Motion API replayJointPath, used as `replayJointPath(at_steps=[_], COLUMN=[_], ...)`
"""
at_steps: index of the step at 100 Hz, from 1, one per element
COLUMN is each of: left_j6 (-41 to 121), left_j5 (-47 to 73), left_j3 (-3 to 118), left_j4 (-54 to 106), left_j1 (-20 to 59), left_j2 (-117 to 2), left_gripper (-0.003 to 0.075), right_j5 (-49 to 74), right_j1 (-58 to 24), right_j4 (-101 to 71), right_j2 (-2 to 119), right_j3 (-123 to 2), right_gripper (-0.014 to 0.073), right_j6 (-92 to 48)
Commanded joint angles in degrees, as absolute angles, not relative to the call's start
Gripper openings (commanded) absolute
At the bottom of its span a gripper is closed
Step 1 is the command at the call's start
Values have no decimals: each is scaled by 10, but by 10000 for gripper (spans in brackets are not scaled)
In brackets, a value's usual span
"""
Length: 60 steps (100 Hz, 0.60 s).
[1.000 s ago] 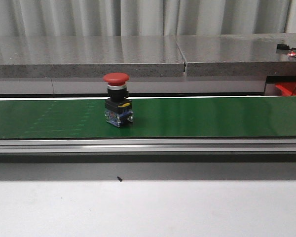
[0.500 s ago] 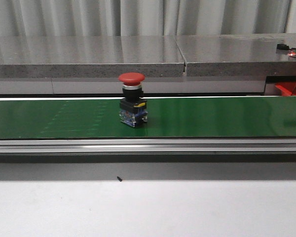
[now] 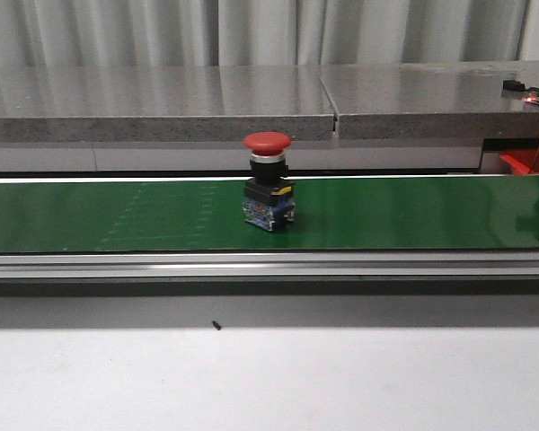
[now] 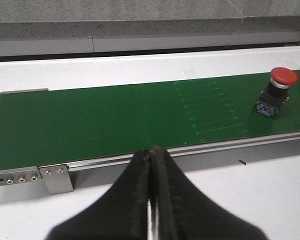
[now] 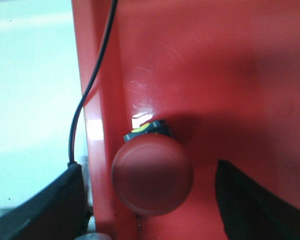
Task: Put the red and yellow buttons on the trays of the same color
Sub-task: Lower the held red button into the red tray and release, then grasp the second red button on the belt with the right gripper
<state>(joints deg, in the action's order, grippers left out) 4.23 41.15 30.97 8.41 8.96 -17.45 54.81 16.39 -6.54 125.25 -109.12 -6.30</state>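
Observation:
A red button (image 3: 268, 180) with a mushroom cap and a black base stands upright on the green conveyor belt (image 3: 413, 212), near its middle. The same red button (image 4: 277, 90) shows far off in the left wrist view. My left gripper (image 4: 152, 152) hovers by the belt's near rail, shut with nothing in it. Another red button (image 5: 152, 172) rests in the red tray (image 5: 215, 75) against its wall. My right gripper (image 5: 149, 170) is open above that button, one finger on each side, and neither touches it. No yellow button or yellow tray is in view.
A corner of the red tray (image 3: 525, 162) peeks out at the belt's right end. A black cable (image 5: 97, 65) runs along the tray's wall. A grey stone ledge (image 3: 162, 99) lies behind the belt, and a small circuit board (image 3: 532, 91) sits on its right.
The red button on the belt has travelled to the right, from left of centre to about the middle. The belt's pale marks moved right with it, and a dark shape came in at the right edge of the front view.

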Motion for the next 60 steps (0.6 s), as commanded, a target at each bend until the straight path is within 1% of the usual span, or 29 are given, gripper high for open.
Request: replayJointPath(at_steps=[1, 18, 48, 60], left_j6=[38, 38, 38, 38], left_j5=[371, 371, 371, 371], left_j3=[324, 324, 324, 324], left_j4=[94, 94, 94, 94], left_j1=[95, 95, 95, 95], left_j2=[-179, -179, -179, -179], left_gripper=[-19, -19, -19, -19], right_j5=[537, 516, 419, 405], right_j1=[166, 166, 166, 165], right_j4=[-80, -92, -92, -92], right_j2=[1207, 1162, 1019, 962], right_j3=[-1104, -1058, -890, -834], right_gripper=[561, 561, 561, 561], right_j6=[-65, -66, -70, -77])
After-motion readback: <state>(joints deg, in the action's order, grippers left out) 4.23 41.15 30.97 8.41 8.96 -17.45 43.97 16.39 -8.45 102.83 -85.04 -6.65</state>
